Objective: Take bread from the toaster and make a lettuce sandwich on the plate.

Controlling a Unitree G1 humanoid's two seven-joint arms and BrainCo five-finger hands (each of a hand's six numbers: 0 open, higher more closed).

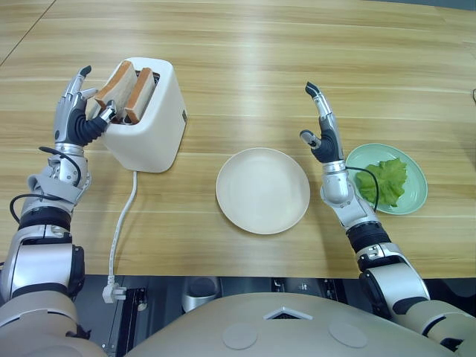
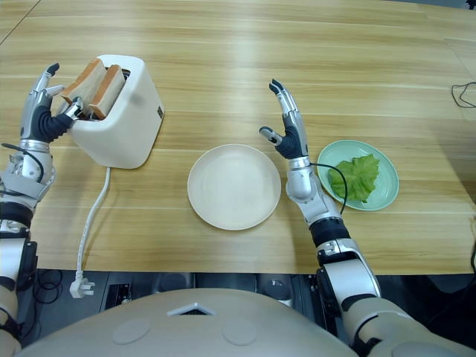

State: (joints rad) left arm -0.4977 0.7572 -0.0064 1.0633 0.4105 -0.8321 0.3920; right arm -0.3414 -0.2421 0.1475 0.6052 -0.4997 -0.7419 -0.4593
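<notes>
Bread slices [image 1: 128, 89] upright in toaster [image 1: 152, 130]. Left hand [image 1: 74, 119] at toaster's left, fingers spread beside outer slice [image 1: 115, 83], not pinching. Right hand [image 1: 325, 141] well right of toaster, spread, empty. Pinch flat faces, lift straight.

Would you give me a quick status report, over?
Left hand open at toaster, no grip yet. Right hand open, raised between plate and lettuce. Both bread slices in toaster. Nothing in the way.

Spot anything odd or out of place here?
Only the toaster: its cord runs off the table's front edge with the plug loose, plugged into nothing. The two bread slices lean left in the slots. Nothing spilled or damaged.
</notes>
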